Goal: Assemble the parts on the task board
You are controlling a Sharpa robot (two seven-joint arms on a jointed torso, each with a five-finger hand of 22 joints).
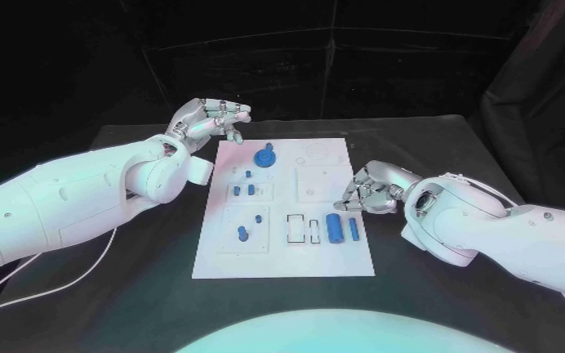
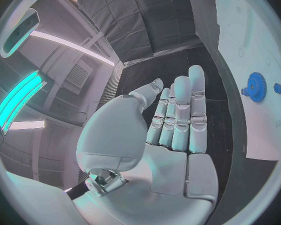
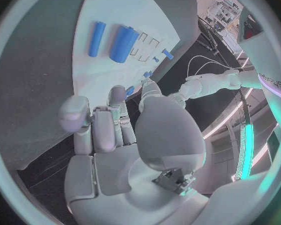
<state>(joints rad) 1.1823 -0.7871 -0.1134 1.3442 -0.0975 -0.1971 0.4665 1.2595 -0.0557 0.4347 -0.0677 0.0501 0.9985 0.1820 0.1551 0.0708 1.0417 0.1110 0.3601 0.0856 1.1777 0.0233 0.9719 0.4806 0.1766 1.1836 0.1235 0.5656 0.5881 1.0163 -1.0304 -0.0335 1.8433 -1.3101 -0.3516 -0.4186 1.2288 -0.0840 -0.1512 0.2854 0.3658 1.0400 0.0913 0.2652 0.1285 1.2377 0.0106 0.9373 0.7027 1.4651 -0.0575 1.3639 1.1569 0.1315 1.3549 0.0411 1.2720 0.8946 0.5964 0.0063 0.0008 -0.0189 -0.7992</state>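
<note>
The flat white rectangular task board (image 1: 282, 263) was seen lying in the middle of the black cloth-covered table (image 1: 141, 296), long side running away from the robot. Near its far end a blue toothed gear-shaped part (image 1: 266, 157) was found resting on the board, with two small blue pegs (image 1: 245, 190) standing in a recessed block just nearer, and further small blue pieces (image 1: 244, 231) set in another block toward the near left. On the near right of the board, a thick blue cylinder (image 1: 335, 226) and a thinner blue rod (image 1: 353, 229) were laid side by side, beside two empty rectangular slots (image 1: 295, 227). The left hand (image 1: 215, 120) was held off the far left corner of the board, fingers bent and partly open, nothing gripped; in the left wrist view the gear was seen well apart from its fingertips (image 2: 197, 75). The right hand (image 1: 367, 189) was kept at the board's right edge, just above the cylinder and rod, fingers curled inward; nothing could be seen held in it, and in the right wrist view the curled fingers (image 3: 106, 125) were seen short of the two blue cylinders. A thin white cable (image 1: 59, 279) was trailed over the table beneath the left arm.
</note>
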